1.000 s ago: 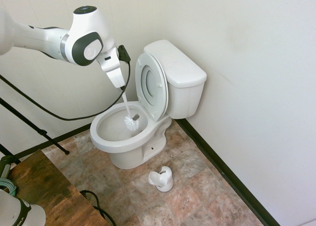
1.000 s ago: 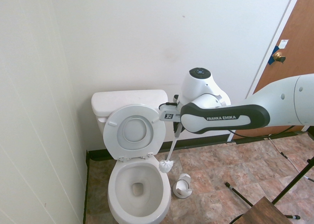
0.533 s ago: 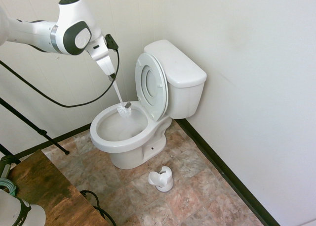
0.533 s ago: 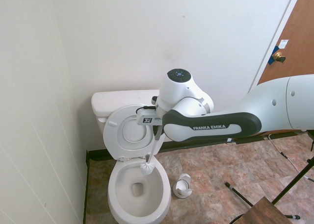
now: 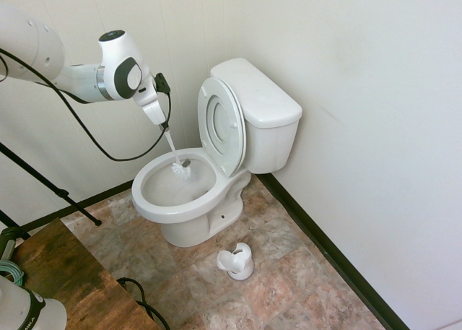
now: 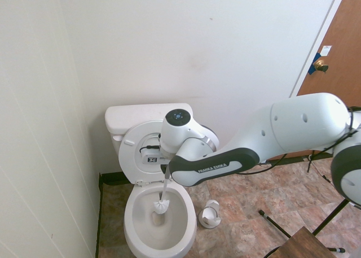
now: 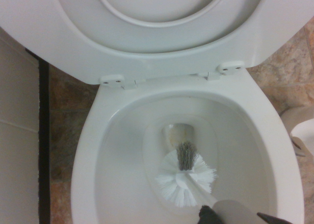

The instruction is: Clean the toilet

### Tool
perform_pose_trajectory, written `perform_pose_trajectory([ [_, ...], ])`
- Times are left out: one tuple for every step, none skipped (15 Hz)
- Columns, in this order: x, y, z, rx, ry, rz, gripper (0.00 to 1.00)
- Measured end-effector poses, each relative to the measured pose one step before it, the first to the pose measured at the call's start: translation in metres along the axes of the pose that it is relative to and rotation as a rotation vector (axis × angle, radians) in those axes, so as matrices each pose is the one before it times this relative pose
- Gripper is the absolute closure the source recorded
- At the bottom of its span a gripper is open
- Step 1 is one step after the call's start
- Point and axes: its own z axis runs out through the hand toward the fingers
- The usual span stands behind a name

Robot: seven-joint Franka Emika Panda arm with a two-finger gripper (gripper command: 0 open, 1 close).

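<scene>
- The room was a small bathroom with pale walls, a dark baseboard (image 5: 328, 247) and a mottled stone-tile floor (image 5: 289, 287).
- The toilet (image 5: 216, 164) stood in the corner, its tank (image 5: 260, 102) against the back wall and one side close to the side wall.
- Seat and lid (image 6: 151, 151) were tipped upright against the tank, which left the bowl (image 7: 186, 150) fully open from above.
- A white brush (image 5: 180, 168) hung inside the bowl, head high at about rim level; whether the bristles touched the porcelain could not be told.
- The handle rose at a slight lean to the gripper (image 5: 164, 126), whose jaws were pinched on the handle's top, so the arm stayed above the rim while only the head went in.
- The gripper pointed steeply down, just in front of the raised lid in the second exterior view.
- Judged from this, scrubbing was under way rather than done; the bowl walls and the underside of the rim looked like the work left.
- Room to sweep seemed widest toward the bowl's front; at the back the upright lid stood close to the handle, and a careless swing might knock it.
- The brush holder (image 5: 236, 261) sat empty on the floor beside the toilet's base, on the open side, clear of the arm.
- A wooden worktop (image 5: 58, 272) corner showed well apart, and a brown door (image 6: 333, 55) stood beyond the arm.
</scene>
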Motion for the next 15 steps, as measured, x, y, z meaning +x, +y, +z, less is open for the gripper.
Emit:
perform_pose_trajectory([
  [-0.00478,-0.00293,0.01648,-0.00772,0.01366,0.01434,1.00],
  [-0.00589,-0.00281,0.01741,-0.01003,0.01648,0.01132,1.00],
  [-0.00805,-0.00316,0.01797,-0.01417,0.00741,0.00675,1.00],
  [-0.00882,-0.00471,0.01719,-0.01067,0.00389,0.00263,1.00],
  [-0.00714,-0.00553,0.01474,-0.00660,0.00258,-0.00157,1.00],
  [-0.00548,-0.00668,0.01203,-0.00125,0.00156,-0.00220,1.00],
  [-0.00413,-0.00721,0.01018,0.00157,0.00265,0.00002,1.00],
  [-0.00372,-0.00751,0.00642,0.00213,0.00461,-0.00028,1.00],
  [-0.00374,-0.00778,0.00548,-0.00199,0.00625,0.00185,1.00],
  [-0.00417,-0.00672,0.00490,-0.00223,0.00429,0.00154,1.00],
  [-0.00402,-0.00701,0.00429,-0.00087,0.00614,-0.00013,1.00],
  [-0.00405,-0.00608,0.00308,-0.00250,0.00497,-0.00092,1.00],
  [-0.00365,-0.00571,0.00287,-0.00357,0.00544,-0.00165,1.00],
  [-0.00386,-0.00477,0.00319,-0.00569,0.00592,-0.00268,1.00],
  [-0.00366,-0.00350,0.00317,-0.00497,0.00295,-0.00410,1.00],
])
